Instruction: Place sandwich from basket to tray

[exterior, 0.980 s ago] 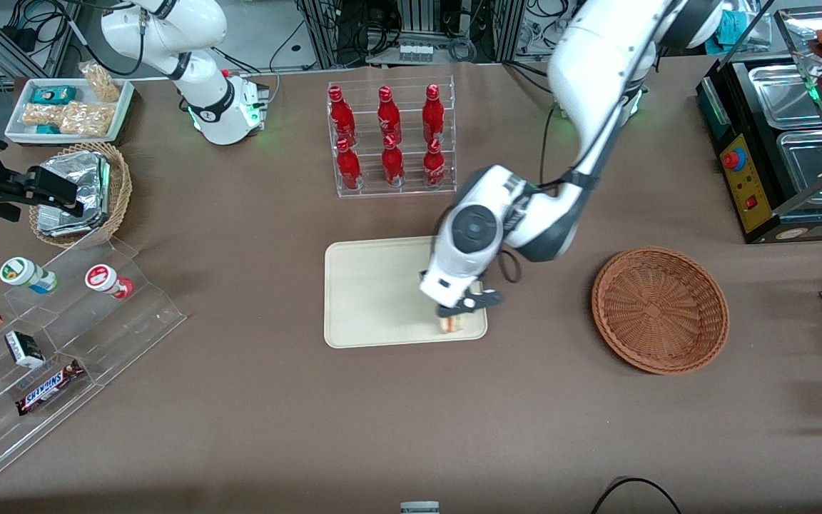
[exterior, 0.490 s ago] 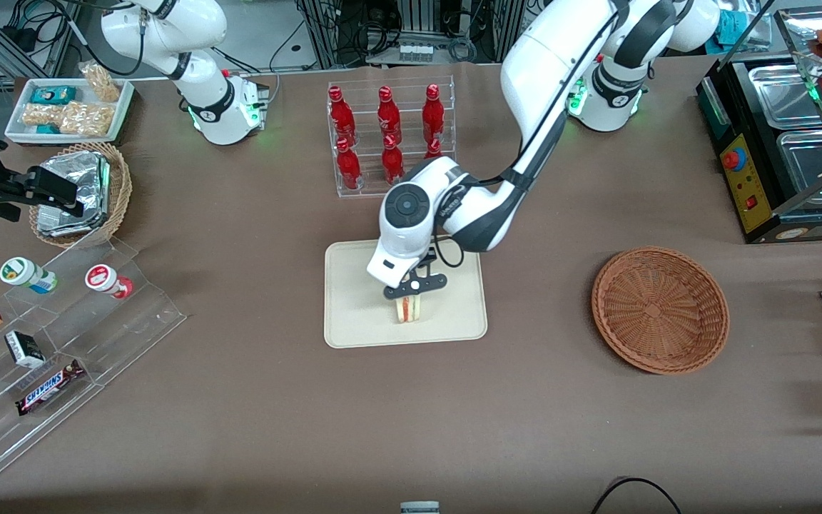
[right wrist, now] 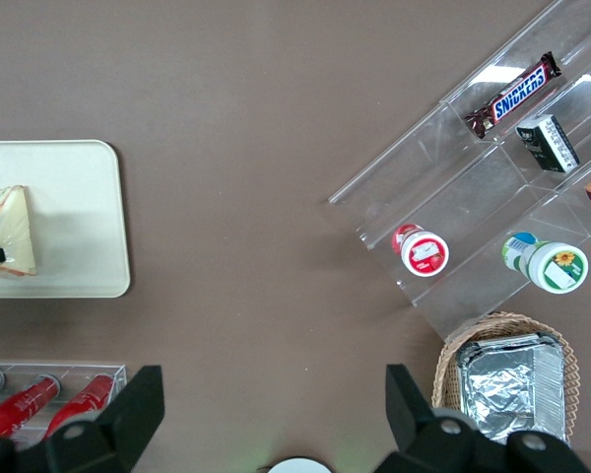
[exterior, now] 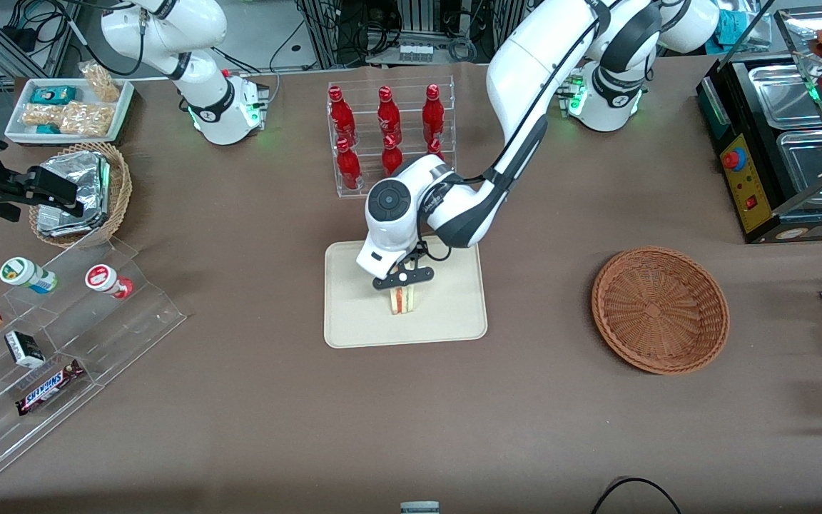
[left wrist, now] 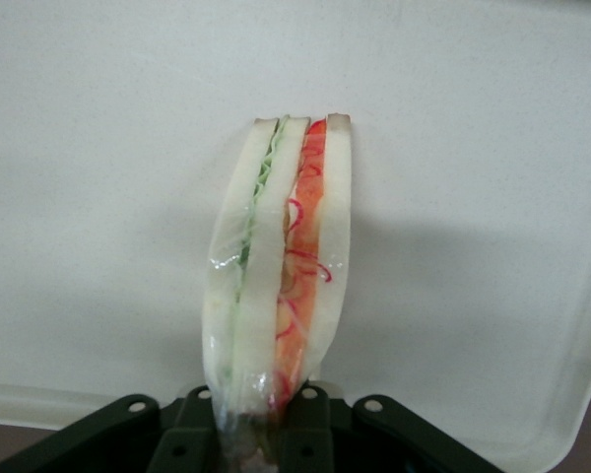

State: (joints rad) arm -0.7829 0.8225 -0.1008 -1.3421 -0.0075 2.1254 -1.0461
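Over the tray [exterior: 354, 314], as the front view shows it, my gripper [exterior: 402, 280] has its fingers closed on the sandwich [exterior: 401, 300], which stands on edge about mid-tray, nearer the front camera than the gripper. The basket [exterior: 659, 308] sits well apart from the tray toward the working arm's end of the table [exterior: 411, 421], with nothing in it that I can see. Whether the wedge's lower edge touches the tray I cannot tell. As I judge it, the step in hand is the release: I would lower until the bread rests, then part the fingers slowly and lift straight up, since a thin wedge on edge may tip. Farther from the camera than the tray stands a rack of red bottles [exterior: 388, 135]; their labels are too small to read.

From the left wrist view, the sandwich [left wrist: 279, 266] is pinched at its narrow end between the gripper's [left wrist: 266, 419] dark fingers, clear wrap over white bread, green and orange-red layers, cream tray [left wrist: 98, 197] beneath.

From the right wrist view, the sandwich [right wrist: 10, 236] shows over the tray [right wrist: 74, 197]. Well apart from the tray, a clear stand holds a bar [right wrist: 513, 94] reading SNICKERS.
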